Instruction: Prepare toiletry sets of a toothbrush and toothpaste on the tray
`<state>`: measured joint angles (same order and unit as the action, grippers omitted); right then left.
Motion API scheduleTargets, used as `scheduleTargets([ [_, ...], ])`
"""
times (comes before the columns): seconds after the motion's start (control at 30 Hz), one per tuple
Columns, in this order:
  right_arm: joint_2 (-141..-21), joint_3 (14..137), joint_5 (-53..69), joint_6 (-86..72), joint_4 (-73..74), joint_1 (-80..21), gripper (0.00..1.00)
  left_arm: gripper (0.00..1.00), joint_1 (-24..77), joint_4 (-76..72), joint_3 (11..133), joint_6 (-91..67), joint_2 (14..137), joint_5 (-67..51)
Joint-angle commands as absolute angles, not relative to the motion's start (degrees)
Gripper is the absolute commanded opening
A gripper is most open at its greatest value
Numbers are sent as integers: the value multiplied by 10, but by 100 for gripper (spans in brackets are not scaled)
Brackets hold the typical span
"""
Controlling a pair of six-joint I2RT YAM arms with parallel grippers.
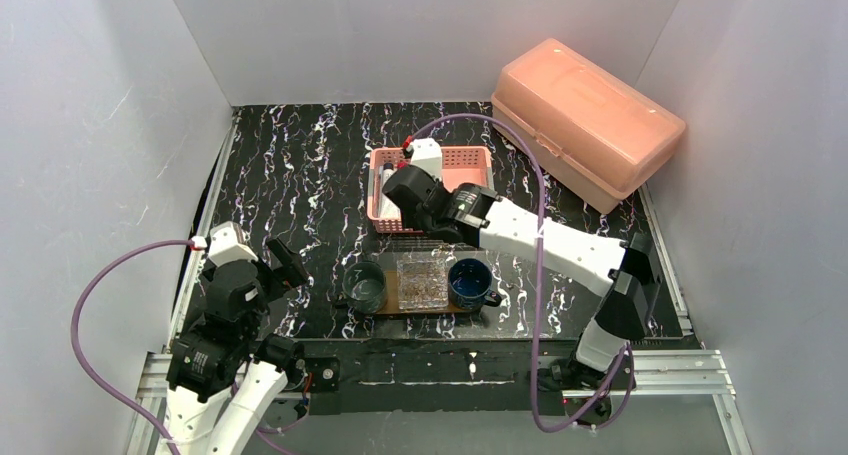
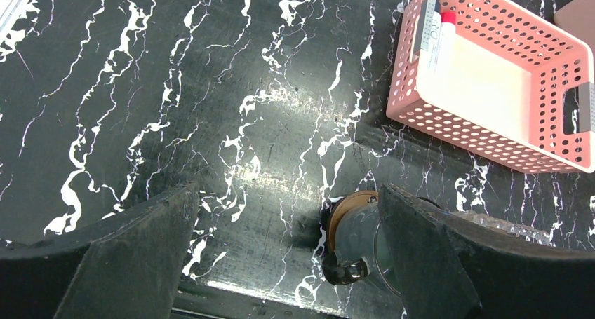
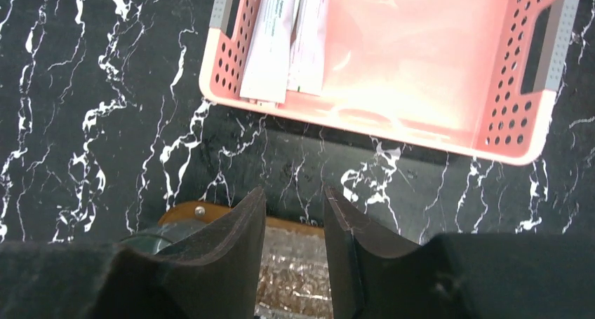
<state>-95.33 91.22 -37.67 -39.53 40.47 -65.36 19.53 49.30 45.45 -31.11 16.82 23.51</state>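
The brown wooden tray (image 1: 388,308) lies near the front edge and carries a smoky grey-green cup (image 1: 365,286), a clear faceted glass (image 1: 422,281) and a dark blue mug (image 1: 470,282). Nothing shows inside these cups. White toothpaste tubes (image 3: 270,45) lie at the left end of the pink basket (image 3: 523,133). No toothbrush is in view. My right gripper (image 3: 295,193) hovers between basket and tray, above the glass (image 3: 295,277), open with nothing between its fingers. My left gripper (image 2: 288,221) is wide open high over the table, left of the grey-green cup (image 2: 358,238) and tray end (image 2: 337,214).
A large salmon lidded box (image 1: 585,120) stands at the back right. The pink basket (image 1: 470,160) sits behind the tray, partly under my right arm. White walls close in the black marbled table (image 1: 290,175) on three sides.
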Motion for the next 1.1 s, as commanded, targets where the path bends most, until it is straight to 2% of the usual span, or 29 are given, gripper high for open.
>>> scheduleTargets([
  [0.0,-982,936,-316,-334,349,-618,45,99,198,490,454,-312,184,242],
  [0.3,-1053,969,-242,-302,309,-568,49,99,198,488,454,-309,200,236],
  [0.77,-1176,1046,-190,-301,274,-508,59,99,199,484,455,-306,210,223],
  [1.07,-1249,1101,-160,-309,244,-480,59,99,198,482,454,-303,214,225],
])
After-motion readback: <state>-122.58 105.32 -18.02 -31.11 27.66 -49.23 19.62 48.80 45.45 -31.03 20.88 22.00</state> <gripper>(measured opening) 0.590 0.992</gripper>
